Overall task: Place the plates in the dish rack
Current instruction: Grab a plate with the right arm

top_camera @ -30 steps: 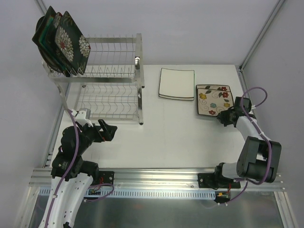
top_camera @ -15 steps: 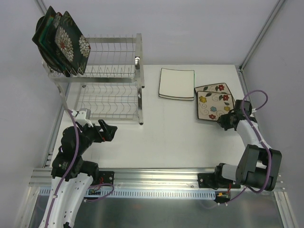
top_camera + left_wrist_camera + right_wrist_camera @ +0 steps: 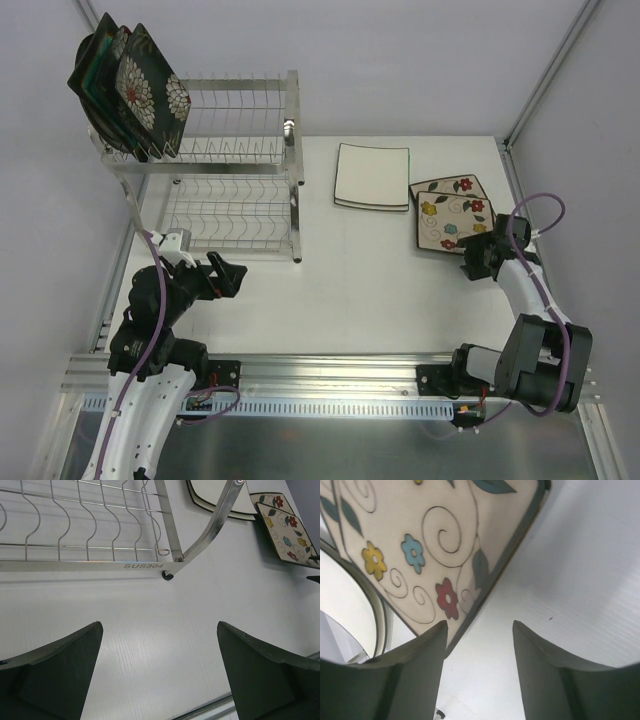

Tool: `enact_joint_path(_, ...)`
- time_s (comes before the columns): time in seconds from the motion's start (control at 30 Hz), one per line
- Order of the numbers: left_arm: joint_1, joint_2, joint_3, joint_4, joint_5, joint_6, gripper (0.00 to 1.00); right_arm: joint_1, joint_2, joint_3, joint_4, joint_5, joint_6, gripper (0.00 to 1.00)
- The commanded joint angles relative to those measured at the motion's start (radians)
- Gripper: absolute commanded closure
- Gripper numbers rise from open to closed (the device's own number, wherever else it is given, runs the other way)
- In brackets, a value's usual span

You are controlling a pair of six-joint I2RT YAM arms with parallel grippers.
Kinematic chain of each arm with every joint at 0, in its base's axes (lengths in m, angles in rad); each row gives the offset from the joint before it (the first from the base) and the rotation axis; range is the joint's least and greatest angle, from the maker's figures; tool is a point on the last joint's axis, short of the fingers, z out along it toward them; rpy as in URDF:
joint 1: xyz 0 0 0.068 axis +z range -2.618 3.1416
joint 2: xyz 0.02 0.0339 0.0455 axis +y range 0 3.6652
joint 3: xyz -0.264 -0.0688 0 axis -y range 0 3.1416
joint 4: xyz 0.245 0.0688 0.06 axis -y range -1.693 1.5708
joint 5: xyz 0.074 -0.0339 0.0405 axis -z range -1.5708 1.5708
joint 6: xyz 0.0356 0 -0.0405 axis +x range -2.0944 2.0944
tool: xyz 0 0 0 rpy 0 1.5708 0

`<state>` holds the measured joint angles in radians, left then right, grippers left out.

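Note:
The dish rack (image 3: 235,150) (image 3: 90,565) stands at the back left. The black chrysanthemum plate (image 3: 150,95) and a teal-centred plate (image 3: 98,72) stand upright at the left end of its upper tier. The white square plate (image 3: 372,175) (image 3: 215,495) lies flat mid-table. To its right the cream flowered plate (image 3: 450,212) (image 3: 420,545) (image 3: 287,535) lies turned askew. My right gripper (image 3: 472,250) (image 3: 479,625) is open at that plate's near corner, its left finger over the rim and nothing between the jaws. My left gripper (image 3: 232,274) (image 3: 159,626) hangs wide open in front of the rack.
In the left wrist view a second flowered rim (image 3: 267,500) shows beneath the askew plate's far side. The rack's foot (image 3: 167,575) rests on the table just ahead of my left gripper. Frame posts rise at the table's back corners.
My right gripper, which was shut on the flowered plate's corner, turned the plate askew, then opened and let go. The left arm has not moved.

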<state>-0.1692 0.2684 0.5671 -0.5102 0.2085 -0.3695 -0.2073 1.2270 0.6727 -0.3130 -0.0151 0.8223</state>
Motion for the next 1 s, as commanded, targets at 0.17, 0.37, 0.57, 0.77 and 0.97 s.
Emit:
enact_joint_path(0.17,0.002,0.003,-0.001,0.027,0.011,0.017,0.01,-0.049,-0.057,-0.079,0.173,-0.005,-0.023,0.26)
enact_joint_path(0.37,0.002,-0.008,-0.003,0.027,0.006,0.017,0.01,-0.136,-0.057,-0.211,0.451,-0.052,-0.020,0.23)
enact_joint_path(0.57,0.002,-0.018,-0.003,0.027,0.002,0.015,0.01,-0.205,-0.015,-0.252,0.629,-0.101,-0.041,0.23)
enact_joint_path(0.77,0.003,-0.018,-0.003,0.029,0.000,0.015,0.01,-0.259,0.115,-0.249,0.790,-0.187,-0.046,0.26)
enact_joint_path(0.97,0.003,-0.020,-0.004,0.027,-0.004,0.015,0.01,-0.259,0.186,-0.234,0.850,-0.220,-0.066,0.28)
